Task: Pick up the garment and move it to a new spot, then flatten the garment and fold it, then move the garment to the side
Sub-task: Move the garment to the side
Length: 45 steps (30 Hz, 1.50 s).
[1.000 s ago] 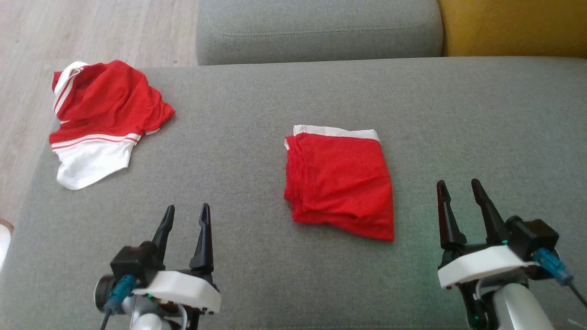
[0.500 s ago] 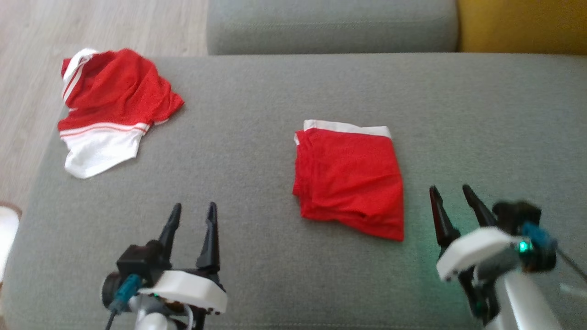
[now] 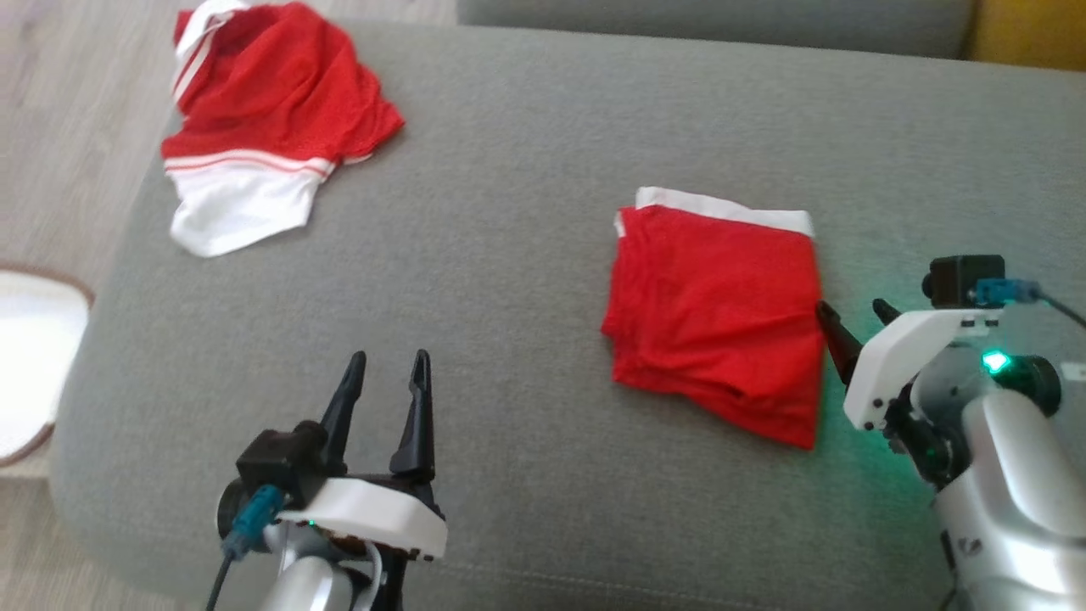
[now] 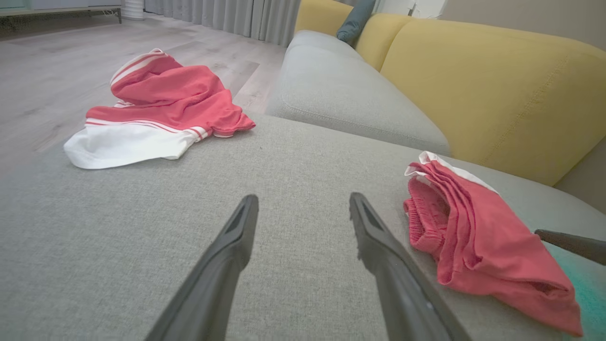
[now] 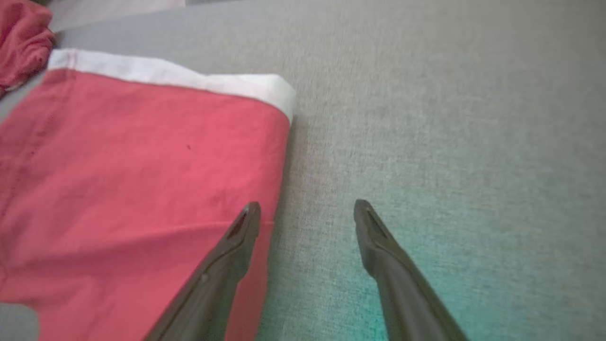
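Garment: the folded red fabric garment with a white band (image 3: 717, 318) lies flat at centre right of the head view on the grey fabric sofa seat (image 3: 526, 255); it looks folded, so I judge only the move aside remains
Right gripper (image 3: 853, 312): fingers spread wide, holding nothing; one tip over the garment's right edge, the other over bare cushion, I reckon to pinch that edge
Left gripper (image 3: 389, 361): spread wide, empty, lower left, well apart from it
Crumpled red and white garment (image 3: 271, 110): upper left; I'd leave it alone

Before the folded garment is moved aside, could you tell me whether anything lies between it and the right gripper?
Nothing visible does. The right gripper stands open at the folded garment's right edge, one finger over red cloth, the other over bare cushion. The crumpled garment lies well away.
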Motion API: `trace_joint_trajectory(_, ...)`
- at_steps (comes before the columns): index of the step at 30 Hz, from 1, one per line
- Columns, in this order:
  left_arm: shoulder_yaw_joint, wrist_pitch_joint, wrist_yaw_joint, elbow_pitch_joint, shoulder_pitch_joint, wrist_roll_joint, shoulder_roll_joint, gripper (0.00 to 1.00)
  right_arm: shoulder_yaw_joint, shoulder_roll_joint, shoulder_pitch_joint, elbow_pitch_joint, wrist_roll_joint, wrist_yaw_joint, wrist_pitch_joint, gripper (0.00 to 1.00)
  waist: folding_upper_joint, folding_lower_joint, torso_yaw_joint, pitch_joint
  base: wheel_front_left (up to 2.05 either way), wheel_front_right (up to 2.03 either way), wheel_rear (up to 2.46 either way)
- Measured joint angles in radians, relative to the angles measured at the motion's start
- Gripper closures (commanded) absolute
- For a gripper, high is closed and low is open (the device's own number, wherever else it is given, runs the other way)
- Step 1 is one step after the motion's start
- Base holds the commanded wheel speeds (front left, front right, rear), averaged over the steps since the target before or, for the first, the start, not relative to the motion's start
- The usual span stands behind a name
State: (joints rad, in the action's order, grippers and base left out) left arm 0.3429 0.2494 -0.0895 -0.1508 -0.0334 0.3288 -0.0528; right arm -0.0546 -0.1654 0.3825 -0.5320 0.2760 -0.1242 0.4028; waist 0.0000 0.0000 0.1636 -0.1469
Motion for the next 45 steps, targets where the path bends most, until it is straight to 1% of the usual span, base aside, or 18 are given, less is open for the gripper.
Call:
trace_joint_trajectory(5, 0.001, 0.000, -0.007, 0.000, -0.001, 0.010, 0.000, 0.00, -0.045, -0.016, 0.028, -0.026, 0.093, 0.000, 0.077, 0.00, 0.0000, 0.0000, 0.032, -0.026, 0.00, 0.00, 0.00)
trace_joint_trajectory(11, 0.001, 0.000, -0.007, 0.002, -0.013, 0.010, 0.000, 0.00, -0.092, -0.045, 0.056, -0.032, 0.155, 0.000, 0.119, 0.00, 0.0000, 0.0000, 0.041, -0.042, 0.00, 0.00, 0.00)
trace_joint_trajectory(12, 0.001, 0.000, -0.007, 0.005, -0.015, 0.010, 0.000, 0.00, -0.100, -0.048, 0.062, -0.032, 0.161, 0.000, 0.123, 0.15, 0.0000, 0.0000, 0.040, -0.046, 0.00, 0.00, 0.00)
trace_joint_trajectory(13, 0.001, 0.000, -0.007, 0.007, -0.015, 0.009, 0.000, 0.00, -0.113, -0.051, 0.075, -0.038, 0.172, 0.000, 0.123, 0.61, 0.0000, 0.0000, 0.038, -0.053, 0.00, 0.00, 0.00)
trace_joint_trajectory(14, 0.001, 0.000, -0.007, 0.008, -0.015, 0.008, 0.000, 0.00, -0.122, -0.055, 0.084, -0.041, 0.177, 0.000, 0.123, 0.78, 0.0000, 0.0000, 0.036, -0.056, 0.00, 0.00, 0.00)
trace_joint_trajectory(15, 0.001, 0.000, -0.007, 0.008, -0.015, 0.007, 0.000, 0.00, -0.131, -0.058, 0.091, -0.044, 0.181, 0.000, 0.120, 1.00, 0.0000, 0.0000, 0.033, -0.060, 0.00, 0.00, 0.00)
trace_joint_trajectory(18, -0.001, 0.000, -0.007, 0.011, -0.017, -0.003, 0.001, 0.00, -0.155, -0.068, 0.112, -0.050, 0.182, 0.000, 0.105, 1.00, 0.0000, 0.0000, 0.018, -0.069, 0.00, 0.00, 0.00)
trace_joint_trajectory(22, -0.005, 0.000, -0.006, 0.014, -0.029, -0.023, 0.001, 0.00, -0.170, -0.079, 0.135, -0.050, 0.181, 0.000, 0.072, 1.00, 0.0000, 0.0000, -0.020, -0.080, 0.00, 0.00, 0.00)
trace_joint_trajectory(25, -0.008, 0.000, 0.003, 0.021, -0.044, -0.041, 0.001, 0.00, -0.167, -0.112, 0.160, -0.042, 0.174, 0.000, 0.055, 1.00, 0.0000, 0.0000, -0.065, -0.089, 0.00, 0.00, 0.00)
trace_joint_trajectory(27, -0.008, 0.000, 0.011, 0.021, -0.055, -0.050, 0.002, 0.00, -0.161, -0.132, 0.180, -0.030, 0.172, 0.000, 0.052, 1.00, 0.0000, 0.0000, -0.102, -0.096, 0.00, 0.00, 0.00)
trace_joint_trajectory(30, -0.007, 0.000, 0.018, 0.023, -0.070, -0.070, 0.002, 0.00, -0.150, -0.141, 0.212, -0.016, 0.162, 0.000, 0.044, 1.00, 0.0000, 0.0000, -0.166, -0.111, 0.00, 0.00, 0.00)
trace_joint_trajectory(39, -0.007, 0.000, 0.047, 0.021, -0.146, -0.120, -0.006, 0.00, -0.131, -0.119, 0.318, -0.002, 0.139, 0.000, 0.005, 1.00, 0.0000, 0.0001, -0.383, -0.181, 0.00, 0.00, 0.00)
trace_joint_trajectory(42, -0.003, 0.000, 0.055, 0.019, -0.167, -0.131, -0.007, 0.00, -0.125, -0.111, 0.329, -0.005, 0.137, 0.000, -0.009, 1.00, 0.0000, 0.0001, -0.437, -0.212, 0.00, 0.00, 0.00)
trace_joint_trajectory(45, -0.001, 0.000, 0.055, 0.018, -0.183, -0.134, -0.008, 0.00, -0.117, -0.109, 0.329, -0.021, 0.137, 0.000, -0.019, 1.00, 0.0000, 0.0002, -0.466, -0.248, 0.00, 0.00, 0.00)
